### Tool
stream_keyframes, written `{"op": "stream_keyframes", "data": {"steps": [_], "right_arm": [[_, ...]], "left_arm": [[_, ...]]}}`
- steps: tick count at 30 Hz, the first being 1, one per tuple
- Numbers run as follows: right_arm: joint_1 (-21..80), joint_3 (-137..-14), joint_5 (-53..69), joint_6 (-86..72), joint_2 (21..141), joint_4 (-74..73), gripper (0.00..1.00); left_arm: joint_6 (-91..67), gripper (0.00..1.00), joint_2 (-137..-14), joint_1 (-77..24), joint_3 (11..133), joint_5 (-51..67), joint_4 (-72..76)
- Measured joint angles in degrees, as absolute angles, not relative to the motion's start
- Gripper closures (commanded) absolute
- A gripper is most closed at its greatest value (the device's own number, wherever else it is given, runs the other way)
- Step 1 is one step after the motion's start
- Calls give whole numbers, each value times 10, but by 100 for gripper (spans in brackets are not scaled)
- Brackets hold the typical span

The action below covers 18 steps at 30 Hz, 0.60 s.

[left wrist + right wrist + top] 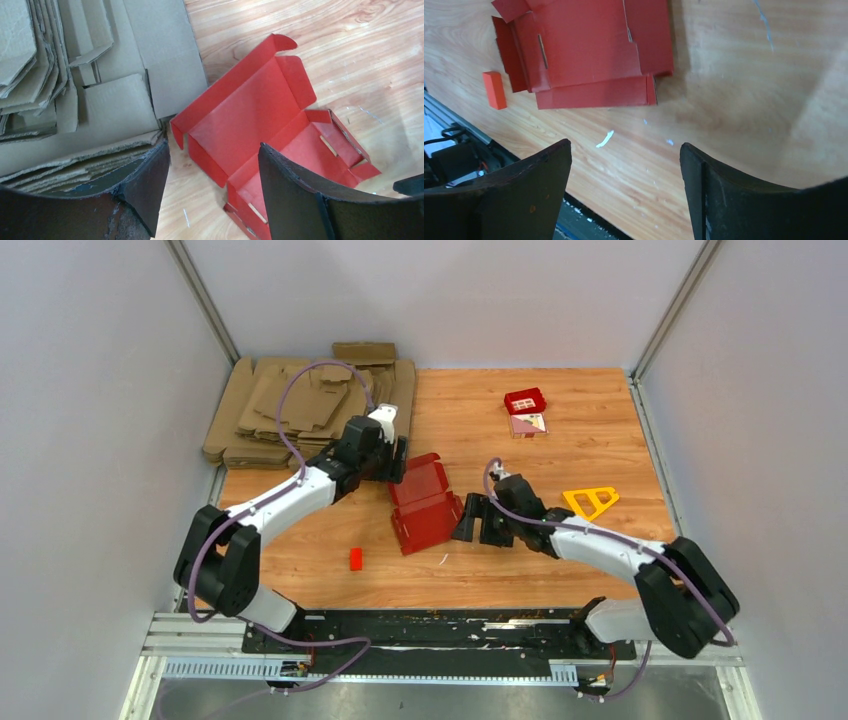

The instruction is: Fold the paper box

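A small red block (356, 558) lies toward the wooden bench's (600, 570) near edge. Mid-bench sits the half-formed bright red paper box (424, 502), long axis near-to-far, tray nearer, lid flap raised beyond. The right hand (472, 525) just beside it and the left hand (395, 462) at its lid both gape, holding nothing. Brown cardboard sheets (300, 405) crowd the far-left corner.

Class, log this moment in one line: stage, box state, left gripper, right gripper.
stage: mid-fold | paper box: tray walls up, lid open | left gripper: open, empty, by lid | right gripper: open, empty, beside box
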<state>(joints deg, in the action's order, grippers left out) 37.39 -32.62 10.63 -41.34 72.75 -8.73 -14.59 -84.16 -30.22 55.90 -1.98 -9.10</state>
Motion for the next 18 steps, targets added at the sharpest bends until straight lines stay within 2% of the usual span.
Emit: {"op": "stream_keyframes", "data": {"steps": [5,7,11,18], "right_arm": [[365,-362,115,-365,804,-65,35],[360,-372,116,-353,826,-60,45],[345,-389,118,-336,863,-49,55],[319,-429,129,-315,918,-39,86]], "left_arm": [[-141,27,-885,-288,581,-4,-91],[-141,28,-895,-283,581,6,-88],[-140,28,-909,-275,581,29,-76],[-140,28,-908,-273,571,64,-56]]}}
